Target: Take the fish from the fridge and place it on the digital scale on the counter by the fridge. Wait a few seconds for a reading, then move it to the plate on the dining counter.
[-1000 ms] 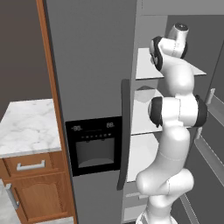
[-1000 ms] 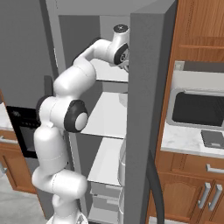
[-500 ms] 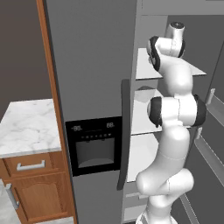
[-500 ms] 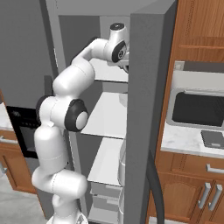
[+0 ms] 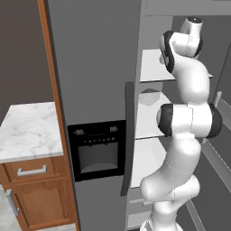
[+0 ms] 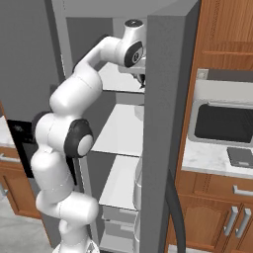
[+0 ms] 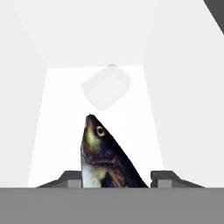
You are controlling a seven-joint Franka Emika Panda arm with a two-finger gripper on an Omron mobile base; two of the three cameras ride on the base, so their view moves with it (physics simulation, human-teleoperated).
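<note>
Reaching into the open fridge (image 6: 168, 123), the tool (image 7: 116, 177) is straddling the fish (image 7: 105, 157) at an upper white shelf (image 7: 87, 87), though I cannot tell whether it is gripping, so weighing on the digital scale (image 6: 240, 156) and plating are both remaining.

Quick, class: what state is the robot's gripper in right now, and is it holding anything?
Gripper: the jaws stand on either side of the fish inside the fridge; whether they grip it cannot be told.

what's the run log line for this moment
stage: picking fish | gripper: jaws either side of fish, grip unclear | place: at fridge shelf | scale: bare
</note>
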